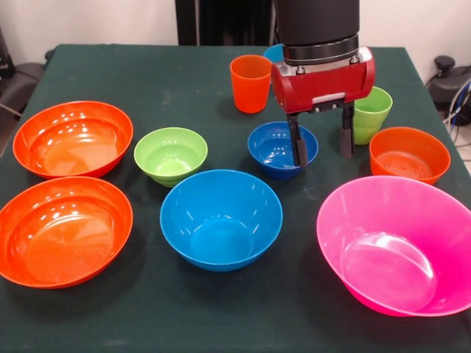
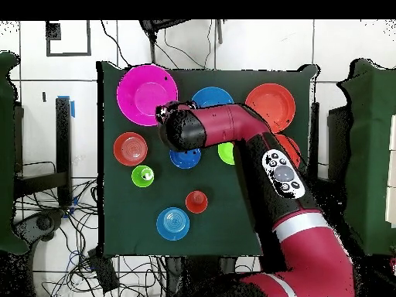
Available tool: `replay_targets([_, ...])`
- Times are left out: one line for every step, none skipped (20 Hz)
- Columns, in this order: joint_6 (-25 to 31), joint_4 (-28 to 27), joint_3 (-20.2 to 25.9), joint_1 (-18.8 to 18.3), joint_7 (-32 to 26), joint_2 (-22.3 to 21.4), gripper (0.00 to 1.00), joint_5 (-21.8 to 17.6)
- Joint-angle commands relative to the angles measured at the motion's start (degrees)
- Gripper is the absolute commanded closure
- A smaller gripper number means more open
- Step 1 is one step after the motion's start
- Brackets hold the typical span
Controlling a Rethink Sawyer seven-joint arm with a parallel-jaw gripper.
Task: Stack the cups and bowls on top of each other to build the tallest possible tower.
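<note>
The arm comes down from the top of the front view, and its hand hangs with the two black fingers spread wide and nothing between them. In the front view one finger overlaps the dark blue small bowl; the other finger shows beside that bowl, near a lime green cup (contact with the bowl's rim cannot be judged). No tower stands: every cup and bowl sits singly and upright on the dark green counter. In the front view the two large orange bowls lie one behind the other at the left, the nearer one close to the front edge. The small lime green bowl sits between them and the dark blue bowl. The large blue bowl is in the middle foreground, the large pink bowl at the front right. The small orange bowl sits behind the pink one, just beside the lime green cup. The orange cup stands behind the hand, to its left. In the overhead view a light blue bowl lies near the counter's robot-side edge, close to the orange cup.
</note>
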Motion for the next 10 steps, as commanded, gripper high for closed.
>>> replay_targets([-2.4,2.2,-3.0,1.5,4.2,1.4,0.0,-1.9])
replay_targets([-2.6,2.3,-3.1,1.6,4.5,1.4,0.0,-1.8])
replay_targets([-2.7,2.3,-3.1,1.5,4.6,1.5,0.0,-1.7])
replay_targets([-2.6,2.3,-3.0,1.5,4.5,1.5,0.0,-1.6])
replay_targets([-2.3,2.5,-2.8,1.3,4.6,1.4,0.0,-1.3])
replay_targets([-2.1,2.5,-2.6,1.2,4.4,1.3,0.0,-1.1])
replay_targets([-1.3,2.7,-2.2,0.9,3.9,1.0,0.0,-0.7])
replay_targets([-0.5,2.8,-1.7,0.5,3.5,0.7,0.0,-0.3])
replay_targets([1.3,2.8,-1.2,0.1,2.4,0.0,0.0,0.2])
replay_targets([2.3,2.7,-1.0,-0.1,1.7,-0.4,0.0,0.3])
